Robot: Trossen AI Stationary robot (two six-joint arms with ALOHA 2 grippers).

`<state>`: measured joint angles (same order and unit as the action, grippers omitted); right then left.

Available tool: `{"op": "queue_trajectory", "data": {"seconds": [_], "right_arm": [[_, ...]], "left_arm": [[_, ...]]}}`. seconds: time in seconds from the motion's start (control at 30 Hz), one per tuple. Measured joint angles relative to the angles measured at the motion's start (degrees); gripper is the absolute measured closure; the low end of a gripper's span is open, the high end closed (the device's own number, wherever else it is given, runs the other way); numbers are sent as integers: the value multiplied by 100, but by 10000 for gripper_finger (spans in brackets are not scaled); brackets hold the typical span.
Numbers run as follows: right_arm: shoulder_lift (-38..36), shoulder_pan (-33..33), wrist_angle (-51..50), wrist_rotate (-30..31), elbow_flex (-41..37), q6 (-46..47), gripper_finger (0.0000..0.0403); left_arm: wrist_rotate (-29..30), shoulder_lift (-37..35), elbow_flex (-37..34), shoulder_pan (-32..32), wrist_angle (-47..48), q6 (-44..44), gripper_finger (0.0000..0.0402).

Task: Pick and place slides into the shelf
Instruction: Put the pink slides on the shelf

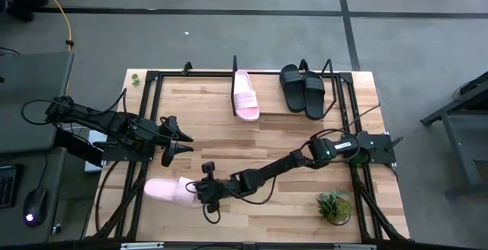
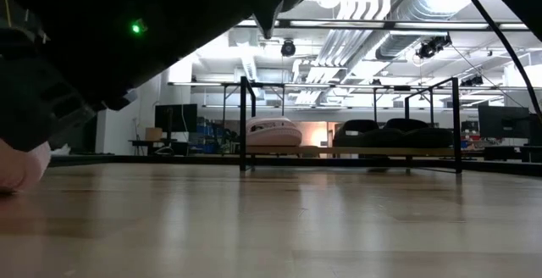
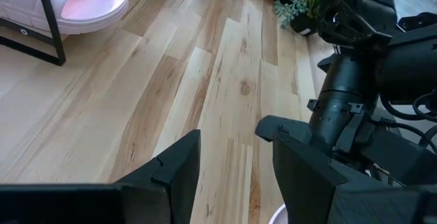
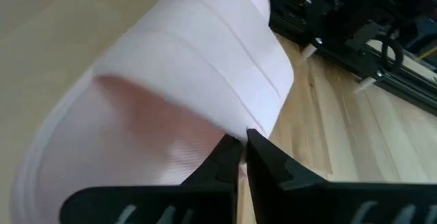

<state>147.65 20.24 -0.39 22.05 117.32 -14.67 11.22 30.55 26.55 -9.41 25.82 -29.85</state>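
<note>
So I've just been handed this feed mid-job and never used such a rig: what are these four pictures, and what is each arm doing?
Two dark robot arms work at a wooden table. One picture looks straight down, one looks level across the tabletop, and one comes from each wrist. At the far edge stands the shelf, holding one pink slide and two black slides. The second pink slide lies near the front left. The right gripper has reached across to it; its wrist picture shows the fingers almost together at the strap's edge, seemingly pinching it. The left gripper hovers open, empty. A small plant sits front right.
</note>
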Motion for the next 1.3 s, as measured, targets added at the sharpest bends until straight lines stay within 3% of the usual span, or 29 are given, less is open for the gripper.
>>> {"op": "queue_trajectory", "data": {"seconds": [0.5, 0.9, 1.3], "right_arm": [[-76, 226, -642, 230, 2, 163, 403], [-517, 267, -2045, 903, -22, 732, 403], [-570, 281, -2312, 964, -20, 871, 402]], "left_arm": [[148, 0, 0, 2, -26, 0, 234], [193, 2, 0, 1, -42, 0, 234], [204, 0, 0, 0, -44, 0, 234]]}}
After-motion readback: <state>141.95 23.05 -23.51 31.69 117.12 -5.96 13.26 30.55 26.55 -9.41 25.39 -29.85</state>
